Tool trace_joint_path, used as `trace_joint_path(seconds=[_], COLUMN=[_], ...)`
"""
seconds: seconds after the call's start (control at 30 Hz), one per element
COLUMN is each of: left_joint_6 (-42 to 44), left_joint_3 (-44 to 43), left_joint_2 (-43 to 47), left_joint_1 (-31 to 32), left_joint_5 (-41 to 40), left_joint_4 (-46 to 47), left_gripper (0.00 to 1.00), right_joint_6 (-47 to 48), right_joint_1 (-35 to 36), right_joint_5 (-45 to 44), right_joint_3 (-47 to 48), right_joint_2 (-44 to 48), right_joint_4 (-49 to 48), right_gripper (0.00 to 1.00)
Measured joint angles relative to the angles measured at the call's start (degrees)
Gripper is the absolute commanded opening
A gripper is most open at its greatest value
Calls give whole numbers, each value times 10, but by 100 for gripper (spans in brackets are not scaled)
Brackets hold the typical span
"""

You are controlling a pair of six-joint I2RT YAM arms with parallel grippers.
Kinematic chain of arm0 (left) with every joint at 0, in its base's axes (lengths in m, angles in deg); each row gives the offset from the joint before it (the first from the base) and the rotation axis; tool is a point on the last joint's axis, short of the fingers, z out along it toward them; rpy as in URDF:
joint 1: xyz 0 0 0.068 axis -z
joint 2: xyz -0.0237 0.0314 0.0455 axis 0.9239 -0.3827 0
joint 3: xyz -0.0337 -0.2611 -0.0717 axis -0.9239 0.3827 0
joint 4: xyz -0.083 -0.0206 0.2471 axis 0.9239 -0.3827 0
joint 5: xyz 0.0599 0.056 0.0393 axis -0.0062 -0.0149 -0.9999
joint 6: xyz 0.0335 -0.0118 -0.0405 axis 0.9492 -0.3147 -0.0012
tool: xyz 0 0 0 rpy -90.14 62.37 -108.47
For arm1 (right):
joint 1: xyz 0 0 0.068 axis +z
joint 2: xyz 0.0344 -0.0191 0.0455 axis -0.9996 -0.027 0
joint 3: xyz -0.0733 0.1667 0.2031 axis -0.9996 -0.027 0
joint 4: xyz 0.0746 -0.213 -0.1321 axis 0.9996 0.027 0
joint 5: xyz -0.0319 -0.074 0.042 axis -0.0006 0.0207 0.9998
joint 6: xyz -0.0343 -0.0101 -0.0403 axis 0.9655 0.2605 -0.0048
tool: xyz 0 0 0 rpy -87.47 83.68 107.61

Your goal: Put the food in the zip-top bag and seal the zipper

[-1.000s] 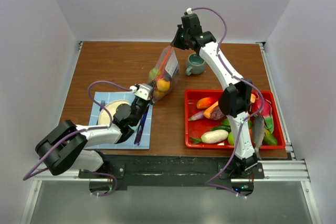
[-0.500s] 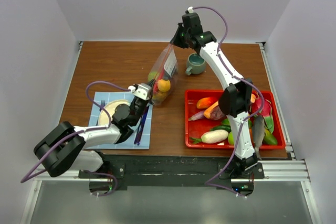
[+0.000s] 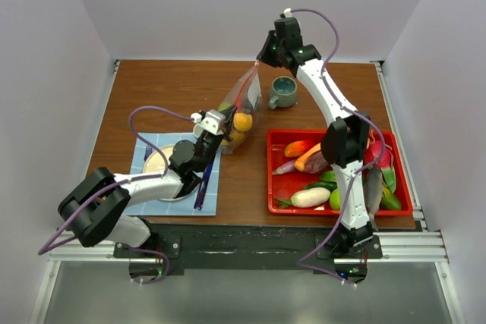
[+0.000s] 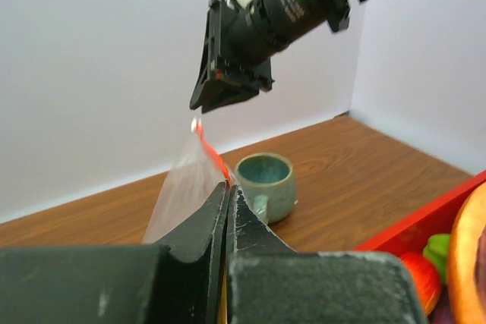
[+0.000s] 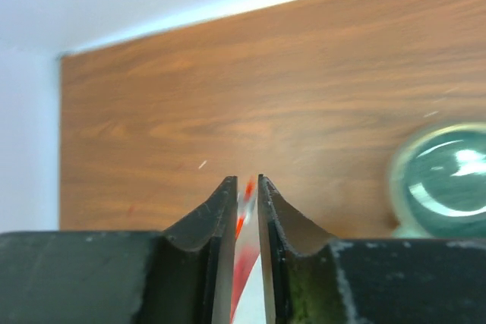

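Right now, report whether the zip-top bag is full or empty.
Partly full: orange, yellow and green fruits show inside the zip-top bag; more lie in the red tray.

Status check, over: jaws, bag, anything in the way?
Left gripper: jaws shut on bag, near end. Right gripper: jaws slightly parted at zipper, far tip. Fruit in bag, more in tray. Mug beside bag.
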Motion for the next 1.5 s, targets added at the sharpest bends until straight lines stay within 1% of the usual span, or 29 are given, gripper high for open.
trace_joint_path(seconds=[0.03, 0.1, 0.13, 0.17, 0.2, 0.27, 0.37, 0.4, 0.43, 0.5, 0.53, 0.6, 0.63, 0.7, 0.73, 0.8, 0.83, 0.9, 0.93, 0.97, 1.13, 1.23, 1.37, 1.5], left_joint_6=[-5, -14, -16, -21, -27, -40, -54, -59, -64, -70, -75, -82, -89, -98, -103, -118, -128, -150, -166, -176, -259, -297, -315, -319], left_joint_3=[-10, -32, -41, -51, -57, -62, -68, -71, -76, -86, -91, -100, -105, -121, -128, -148, -157, -179, -199, -214, -310, -329, -304, -242], left_joint_2=[-6, -20, -25, -31, -35, -37, -38, -38, -39, -40, -40, -40, -39, -36, -33, -23, -15, 1, 11, 15, 39, 63, 107, 167], left_joint_1=[0, 1, 1, 1, 1, 1, 1, 1, 1, 1, 1, 1, 1, 1, 1, 1, 1, -2, -4, -6, -15, -18, -21, -27], left_joint_5=[6, 14, 17, 20, 21, 23, 27, 28, 29, 30, 29, 26, 23, 16, 12, 3, 1, 2, 3, 3, 1, -17, -37, -49], left_joint_4=[1, 1, 1, 1, 1, 2, 2, -2, -5, -19, -26, -43, -57, -97, -116, -165, -190, -246, -287, -312, -509, -626, -733, -774], left_gripper=[1, 4, 12, 13, 14, 20, 26, 30, 43, 57, 68, 80, 88, 91, 100, 100, 100, 100, 100, 100, 100, 100, 100, 100], right_joint_6=[2, 9, 12, 15, 17, 23, 28, 30, 30, 31, 31, 30, 31, 31, 30, 30, 30, 29, 29, 27, 20, 18, 18, 19], right_joint_1=[-9, -26, -32, -38, -44, -50, -47, -45, -42, -38, -37, -35, -35, -35, -35, -35, -35, -34, -33, -32, -28, -27, -27, -27], right_joint_5=[-5, -10, -11, -15, -17, -19, -17, -15, -13, -3, -1, 10, 14, 20, 23, 27, 28, 29, 29, 29, 40, 43, 42, 38], right_joint_3=[-4, -8, -11, -17, -27, -51, -70, -72, -72, -72, -73, -81, -89, -120, -133, -174, -197, -240, -271, -290, -453, -540, -629, -698], right_joint_2=[0, 2, 5, 11, 20, 47, 86, 100, 113, 138, 150, 172, 184, 214, 224, 252, 267, 295, 314, 328, 461, 549, 648, 715], right_joint_4=[-5, -8, -8, -8, -8, -7, -2, 1, 4, 9, 11, 12, 14, 16, 17, 18, 20, 20, 19, 22, 5, -6, -14, -15], right_gripper=[33, 36, 38, 43, 46, 52, 54, 55, 57, 58, 61, 62, 64, 66, 68, 71, 76, 84, 93, 99, 99, 99, 99, 99])
